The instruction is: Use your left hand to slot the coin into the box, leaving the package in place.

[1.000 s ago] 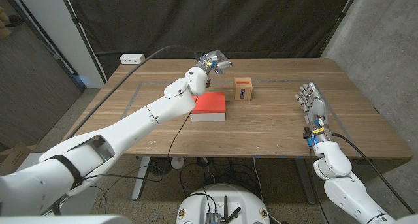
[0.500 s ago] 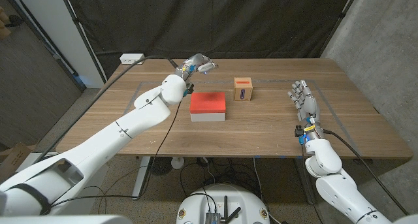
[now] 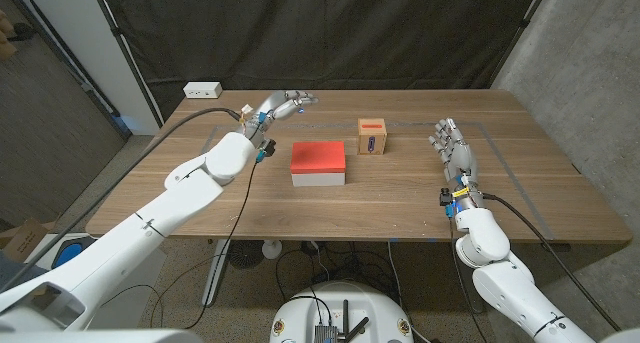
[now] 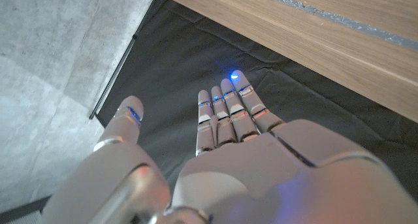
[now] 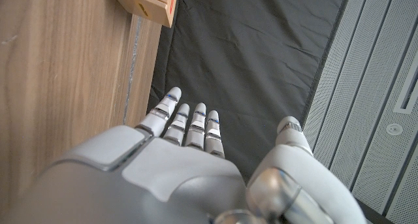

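A small wooden box [image 3: 373, 138] with a dark slot on its front and an orange stripe stands on the table [image 3: 400, 208] past the middle. Just to its left lies the package [image 3: 319, 164], a white block with a red top. My left hand [image 3: 279, 106] hovers over the table's far left part, left of the package. Its fingers are stretched out and apart, with nothing in them, as the left wrist view also shows [image 4: 222, 152]. My right hand [image 3: 452, 151] stands on the right side, fingers up and apart, empty. The box's corner [image 5: 147, 2] lies beyond the right hand [image 5: 189, 168].
A white power strip [image 3: 203, 88] lies at the table's back left corner, and a black cable [image 3: 200, 118] runs from my left wrist back along the arm. A black curtain [image 3: 400, 33] hangs behind the table. Bare wood spreads in front of the package and box.
My left hand has drawn back to the left, from above the package's far edge to the table's back left, and its fingers have straightened. My right hand has shifted a little to the left.
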`<state>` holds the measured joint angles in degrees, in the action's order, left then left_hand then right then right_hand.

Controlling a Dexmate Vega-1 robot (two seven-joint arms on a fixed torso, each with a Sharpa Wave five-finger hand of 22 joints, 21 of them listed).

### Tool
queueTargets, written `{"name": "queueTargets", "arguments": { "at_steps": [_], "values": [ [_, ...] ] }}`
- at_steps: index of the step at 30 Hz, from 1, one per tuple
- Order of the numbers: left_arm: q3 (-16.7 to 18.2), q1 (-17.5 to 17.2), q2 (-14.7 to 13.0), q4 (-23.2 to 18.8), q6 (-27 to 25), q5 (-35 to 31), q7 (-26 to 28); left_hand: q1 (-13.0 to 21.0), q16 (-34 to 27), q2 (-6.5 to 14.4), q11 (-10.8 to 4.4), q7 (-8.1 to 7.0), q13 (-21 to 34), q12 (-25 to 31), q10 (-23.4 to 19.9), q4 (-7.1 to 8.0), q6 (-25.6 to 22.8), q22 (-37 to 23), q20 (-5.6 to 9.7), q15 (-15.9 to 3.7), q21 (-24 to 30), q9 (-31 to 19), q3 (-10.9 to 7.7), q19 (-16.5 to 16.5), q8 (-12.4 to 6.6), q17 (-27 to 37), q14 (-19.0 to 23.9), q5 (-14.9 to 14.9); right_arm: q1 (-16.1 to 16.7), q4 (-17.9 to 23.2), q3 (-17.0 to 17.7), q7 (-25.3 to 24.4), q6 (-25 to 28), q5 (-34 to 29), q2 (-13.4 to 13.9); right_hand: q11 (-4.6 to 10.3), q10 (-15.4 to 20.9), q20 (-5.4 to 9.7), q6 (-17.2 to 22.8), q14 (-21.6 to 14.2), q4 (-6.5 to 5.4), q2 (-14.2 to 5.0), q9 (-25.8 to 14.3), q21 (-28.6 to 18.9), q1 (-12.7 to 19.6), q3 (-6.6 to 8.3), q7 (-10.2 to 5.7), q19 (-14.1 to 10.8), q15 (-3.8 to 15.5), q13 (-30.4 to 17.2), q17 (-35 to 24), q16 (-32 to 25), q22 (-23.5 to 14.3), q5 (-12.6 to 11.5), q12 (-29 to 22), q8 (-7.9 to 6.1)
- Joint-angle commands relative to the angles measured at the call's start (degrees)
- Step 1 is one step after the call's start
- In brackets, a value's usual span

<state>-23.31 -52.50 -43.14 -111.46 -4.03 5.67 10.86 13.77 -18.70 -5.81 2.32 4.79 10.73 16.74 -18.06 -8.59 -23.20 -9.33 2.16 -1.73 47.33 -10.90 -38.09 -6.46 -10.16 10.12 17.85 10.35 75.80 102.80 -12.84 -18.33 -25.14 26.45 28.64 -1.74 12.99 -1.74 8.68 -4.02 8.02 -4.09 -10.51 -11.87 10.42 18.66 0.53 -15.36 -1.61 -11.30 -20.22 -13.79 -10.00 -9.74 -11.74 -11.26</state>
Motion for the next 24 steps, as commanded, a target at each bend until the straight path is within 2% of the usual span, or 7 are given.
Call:
{"name": "queueTargets", "arguments": {
  "at_steps": [1, 2, 3, 4, 8, 16, 24],
  "values": [
    [5.7, -7.3, 0.6, 8.3, 18.9, 12.4, -4.1, -1.9, 3.6, 0.1, 0.52, 0.28, 0.2, -3.5, 5.1, 0.06, 6.4, -0.1, 1.34, 1.05, -4.8, 0.4, 1.62, 4.4, 0.45, 0.3, -5.4, -0.3, 0.3, 1.3, -0.3, 1.7, 0.5, -0.1, 2.0, 0.08, 0.2, 0.28, 0.4, -0.2, 0.09, 0.12, -0.2, -0.2, 0.4, -0.34, 0.49, -0.7, 0.10, -0.1, -0.1, -0.3, -0.2, -0.2, 0.1, -0.48],
    [5.9, -7.7, 0.9, 9.0, 20.0, 13.1, -4.4, -2.5, 4.7, -0.1, 0.79, 0.12, 0.2, -4.4, 6.9, 0.03, 8.1, -0.2, 1.55, 1.04, -6.1, 0.5, 2.24, 5.6, 0.45, 0.3, -7.1, -0.4, 0.4, 1.4, -0.2, 1.8, 0.6, -0.1, 2.1, -0.10, 0.0, 0.61, 0.3, -0.1, 0.08, 0.16, -0.2, -0.3, 0.4, -0.38, 0.92, -0.8, 0.54, -0.1, -0.1, -0.2, -0.2, -0.2, 0.1, -0.39],
    [6.1, -8.1, 1.2, 9.5, 20.9, 13.8, -4.4, -2.8, 5.3, -0.2, 0.70, -0.14, 0.2, -4.9, 8.1, -0.05, 9.2, -0.2, 1.85, 1.00, -7.0, 0.5, 2.59, 6.1, 0.41, 0.3, -8.0, -0.4, 0.5, 1.5, -0.1, 2.2, 0.7, 0.1, 2.5, -1.01, -0.2, 0.97, 0.1, -0.2, 0.09, 0.23, -0.2, -0.3, 0.4, -0.44, 1.45, -1.0, 0.74, -0.1, -0.1, -0.3, -0.1, -0.2, 0.2, -0.29],
    [6.4, -8.5, 1.5, 10.1, 21.8, 14.4, -4.4, -2.8, 5.7, -0.2, 0.48, -0.08, 0.2, -5.1, 8.4, -0.11, 9.6, -0.2, 1.91, 0.98, -7.4, 0.5, 2.69, 6.5, 0.39, 0.2, -8.6, -0.4, 0.6, 1.5, 0.0, 2.6, 0.9, 0.3, 2.9, -1.12, -0.2, 1.25, -0.1, -0.2, 0.09, 0.29, -0.2, -0.3, 0.3, -0.48, 2.18, -1.1, 0.92, -0.1, -0.1, -0.2, -0.1, -0.2, 0.2, -0.18],
    [7.1, -10.0, 2.7, 11.5, 23.9, 17.1, -4.6, -3.5, 6.4, -0.6, 0.08, -0.50, 0.2, -5.6, 9.8, -0.12, 10.8, -0.2, 2.73, 0.63, -8.6, 0.6, 3.38, 7.3, 0.34, 0.2, -9.8, -0.5, 0.8, 1.4, 0.4, 3.4, 1.4, 0.8, 4.0, -1.39, -0.5, 1.48, -0.3, 0.0, 0.11, 0.45, -0.1, -0.2, 0.3, -0.60, 3.30, -1.3, 1.01, 0.0, 0.0, -0.1, -0.1, -0.2, 0.4, -0.03],
    [7.4, -11.7, 4.5, 12.6, 24.1, 19.6, -3.3, -4.4, 7.3, -1.1, -0.18, -0.69, 0.2, -6.0, 11.7, -0.16, 12.5, -0.2, 3.58, 0.60, -10.5, 0.7, 4.19, 8.8, 0.33, 0.2, -11.5, -0.5, 0.5, -0.2, 0.8, 5.9, 1.6, 2.6, 5.5, -1.19, -1.0, 1.52, -0.8, 0.1, 0.11, 0.68, -0.1, -0.1, 0.2, -0.77, 3.39, -1.3, 0.86, 0.1, 0.0, 0.0, -0.1, -0.2, 0.6, 0.20],
    [6.1, -11.7, 6.6, 14.7, 24.6, 21.1, -3.5, -4.7, 7.7, -1.0, -1.04, -0.80, 0.1, -5.9, 12.4, -0.20, 12.8, -0.2, 3.21, 0.85, -11.9, 0.7, 4.51, 10.0, 0.08, 0.2, -12.5, -0.4, 0.1, -2.4, 1.1, 7.8, 0.5, 4.5, 5.8, -1.24, -0.9, 1.54, -0.9, -0.1, 0.09, 0.81, -0.1, -0.1, 0.1, -0.89, 3.32, -1.4, 0.94, 0.2, 0.0, 0.0, -0.1, -0.2, 0.5, 0.25]
  ]
}}
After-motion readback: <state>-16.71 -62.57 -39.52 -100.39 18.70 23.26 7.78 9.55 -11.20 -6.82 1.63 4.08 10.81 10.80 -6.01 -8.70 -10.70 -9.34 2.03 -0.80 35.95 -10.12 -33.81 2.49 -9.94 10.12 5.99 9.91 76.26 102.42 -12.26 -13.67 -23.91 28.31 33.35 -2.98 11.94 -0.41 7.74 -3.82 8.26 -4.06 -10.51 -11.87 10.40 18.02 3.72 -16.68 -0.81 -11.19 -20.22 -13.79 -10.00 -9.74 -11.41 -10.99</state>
